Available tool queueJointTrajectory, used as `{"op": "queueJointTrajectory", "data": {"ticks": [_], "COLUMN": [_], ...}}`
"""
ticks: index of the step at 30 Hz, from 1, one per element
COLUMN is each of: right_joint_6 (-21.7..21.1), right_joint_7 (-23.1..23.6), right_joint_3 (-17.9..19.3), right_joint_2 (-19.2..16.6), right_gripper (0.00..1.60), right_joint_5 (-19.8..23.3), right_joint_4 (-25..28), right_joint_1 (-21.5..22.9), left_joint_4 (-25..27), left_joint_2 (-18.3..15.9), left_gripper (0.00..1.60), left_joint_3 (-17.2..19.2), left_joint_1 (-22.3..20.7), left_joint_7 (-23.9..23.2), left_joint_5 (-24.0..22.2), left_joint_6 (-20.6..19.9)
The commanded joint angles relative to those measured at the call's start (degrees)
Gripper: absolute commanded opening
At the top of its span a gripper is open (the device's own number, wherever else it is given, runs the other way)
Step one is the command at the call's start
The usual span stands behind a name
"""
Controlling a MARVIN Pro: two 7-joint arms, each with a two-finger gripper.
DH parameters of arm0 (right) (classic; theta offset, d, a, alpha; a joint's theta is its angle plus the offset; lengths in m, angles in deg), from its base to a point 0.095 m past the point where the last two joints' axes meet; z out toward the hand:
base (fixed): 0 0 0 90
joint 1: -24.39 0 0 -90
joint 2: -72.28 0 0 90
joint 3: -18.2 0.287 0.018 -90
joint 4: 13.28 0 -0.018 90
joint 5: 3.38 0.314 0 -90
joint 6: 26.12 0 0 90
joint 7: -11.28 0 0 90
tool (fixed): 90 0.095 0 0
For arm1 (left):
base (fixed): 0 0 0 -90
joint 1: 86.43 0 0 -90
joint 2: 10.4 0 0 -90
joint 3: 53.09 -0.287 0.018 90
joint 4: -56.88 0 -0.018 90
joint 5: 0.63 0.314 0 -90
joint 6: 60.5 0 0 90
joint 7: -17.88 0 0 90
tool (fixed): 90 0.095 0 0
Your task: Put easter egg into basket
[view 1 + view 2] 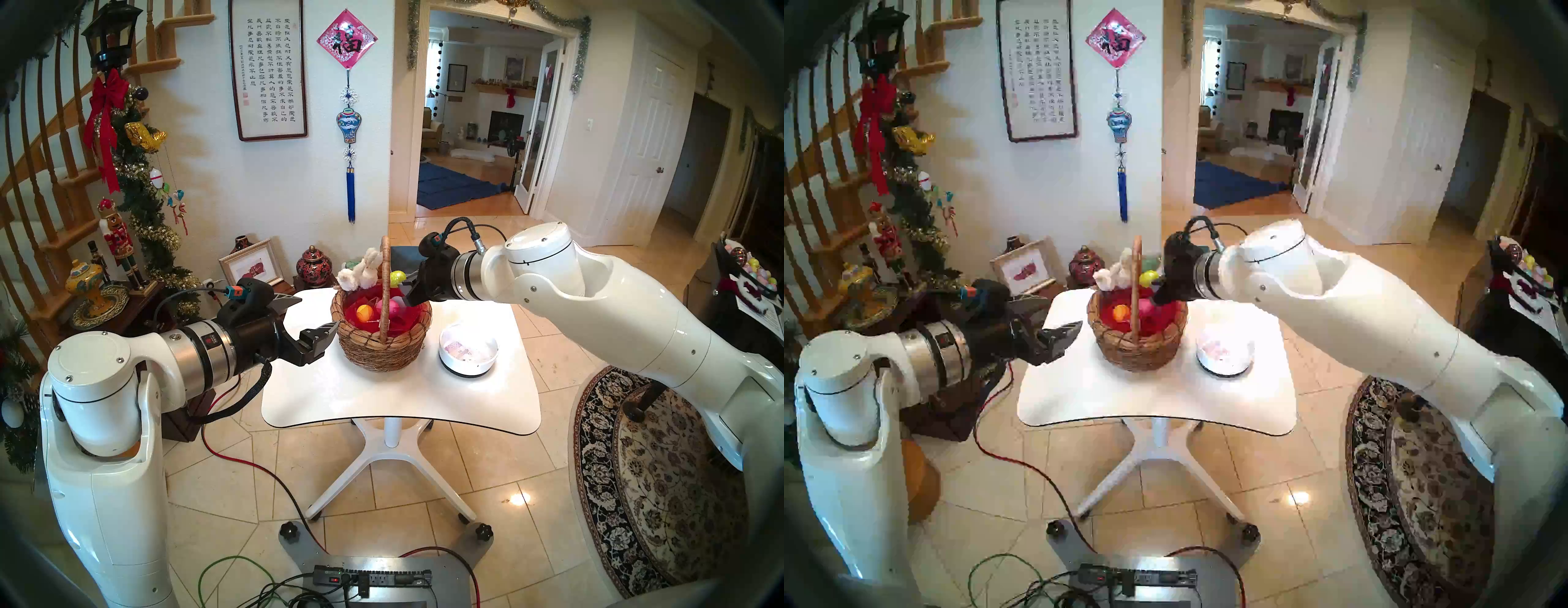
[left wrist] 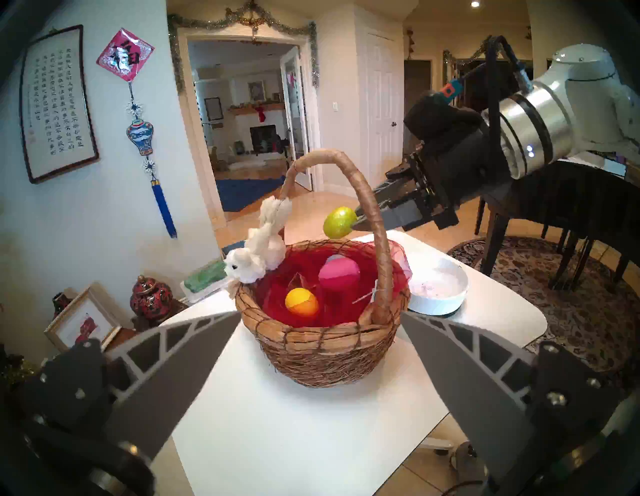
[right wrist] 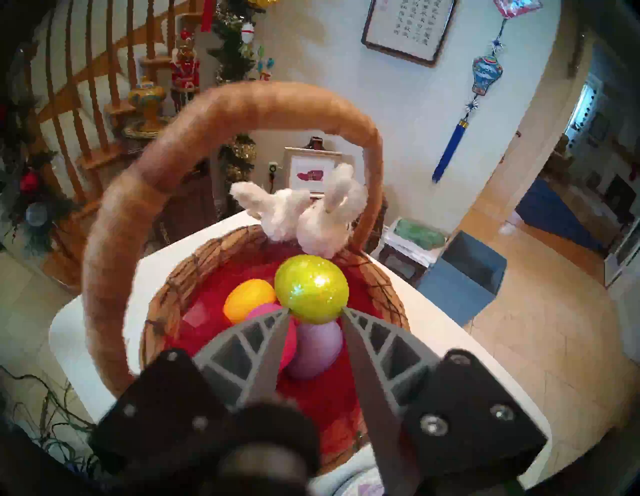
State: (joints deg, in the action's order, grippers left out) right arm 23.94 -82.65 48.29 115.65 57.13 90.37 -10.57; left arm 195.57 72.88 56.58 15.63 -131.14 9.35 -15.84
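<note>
Right tool (image 3: 315, 313) pinched the glittery green egg (image 3: 311, 289) by its rear end, held above the basket (image 2: 322, 350) lining, presumably for a clear drop. Left tool (image 2: 317, 350) hung spread and empty beside the basket, probably out of the way.

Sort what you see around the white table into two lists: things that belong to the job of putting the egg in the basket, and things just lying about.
Belongs to the job:
- glittery green egg, held by the right end effector
- wicker basket

Just lying about:
- small white bowl
- blue box
- left end effector, open and idle
- orange egg and pink egg, already inside
</note>
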Motion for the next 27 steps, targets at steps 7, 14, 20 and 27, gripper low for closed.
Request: {"op": "queueJointTrajectory", "data": {"ticks": [7, 14, 20, 27], "right_joint_6": [2.1, 1.8, 0.5, -0.9], "right_joint_7": [5.9, 7.5, 8.0, 8.9], "right_joint_3": [0.2, -0.3, -0.8, -1.0], "right_joint_2": [2.2, 3.2, 3.8, 3.5], "right_gripper": [0.73, 0.73, 0.73, 0.73], "right_joint_5": [-1.3, -1.7, -1.8, -1.5], "right_joint_4": [-5.3, -8.0, -9.4, -10.0], "right_joint_1": [2.9, 3.2, 3.6, 3.4], "left_joint_4": [0.3, 0.3, 0.3, 0.3], "left_joint_2": [0.0, 0.0, 0.0, 0.0], "left_gripper": [1.60, 1.60, 1.60, 1.60], "left_joint_3": [-0.1, -0.1, -0.1, -0.1], "left_joint_1": [-0.2, -0.2, -0.2, -0.2], "left_joint_7": [0.1, 0.1, 0.1, 0.1], "left_joint_5": [0.0, 0.0, 0.0, 0.0], "left_joint_6": [0.1, 0.0, 0.0, 0.0]}}
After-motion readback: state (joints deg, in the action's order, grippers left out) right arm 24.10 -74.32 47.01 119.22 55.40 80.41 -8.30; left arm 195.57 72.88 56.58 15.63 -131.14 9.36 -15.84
